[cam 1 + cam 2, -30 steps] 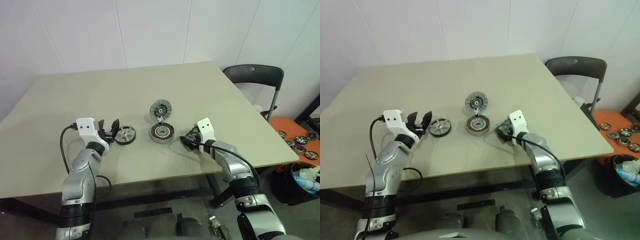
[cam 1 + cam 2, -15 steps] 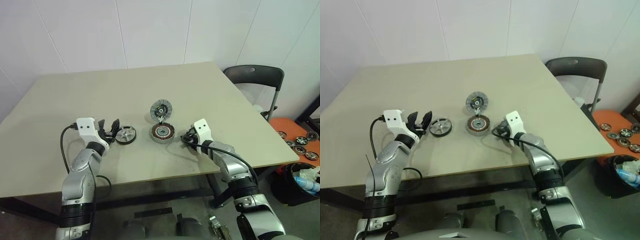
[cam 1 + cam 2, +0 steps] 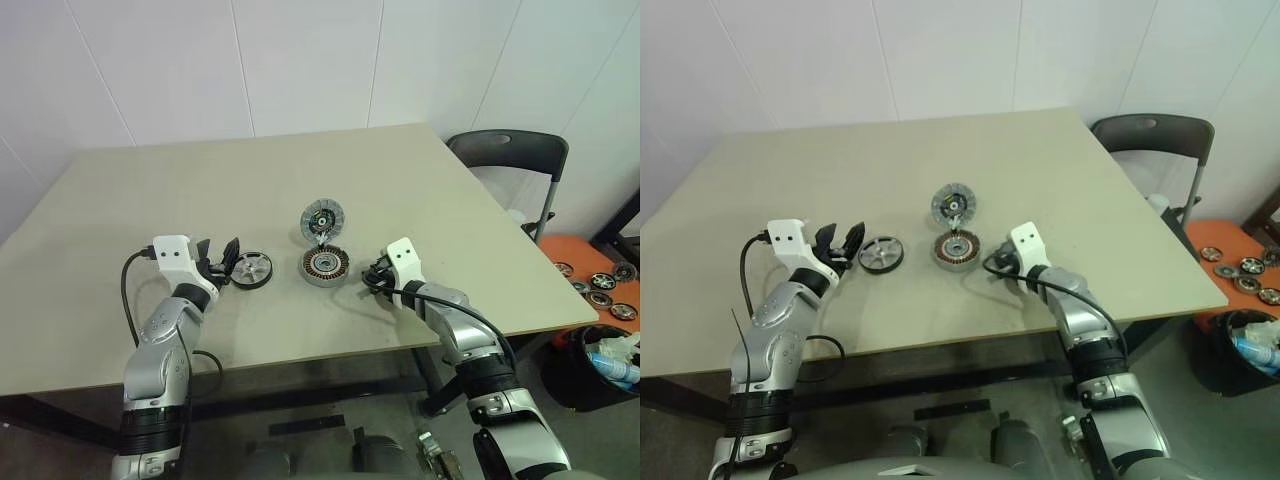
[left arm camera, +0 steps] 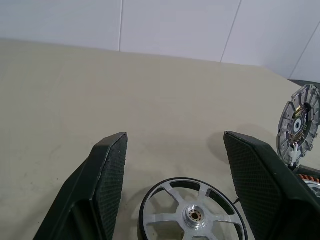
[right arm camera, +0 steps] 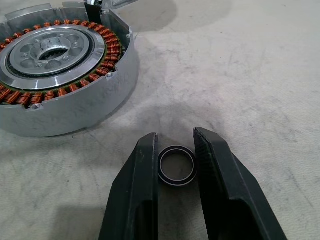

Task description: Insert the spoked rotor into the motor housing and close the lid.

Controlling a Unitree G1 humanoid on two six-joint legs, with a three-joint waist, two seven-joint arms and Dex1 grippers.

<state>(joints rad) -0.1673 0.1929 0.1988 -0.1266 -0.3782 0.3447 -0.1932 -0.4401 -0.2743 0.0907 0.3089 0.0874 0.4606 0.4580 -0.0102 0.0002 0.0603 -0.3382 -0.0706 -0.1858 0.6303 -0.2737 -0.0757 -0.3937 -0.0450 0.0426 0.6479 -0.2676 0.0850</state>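
The short round silver-grey metal motor housing (image 5: 60, 75) carries a ring of coppery-orange windings around a pale, polished central hub, and its upright round grey lid (image 4: 300, 122) shows a radially ribbed face with a dark centre. The flat silver spoked rotor (image 4: 192, 215) has a dark edge to its rim and a brassy spot at its hub. A small black ring with a bright metal inner band (image 5: 176, 165) lies on the beige, faintly speckled table (image 3: 300, 180), between black fingers (image 5: 135, 200) with a fine cross-hatched texture.

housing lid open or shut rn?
Open. The lid stands upright at the far edge of the motor housing, ribbed inner face showing; the copper windings and hub inside are exposed.
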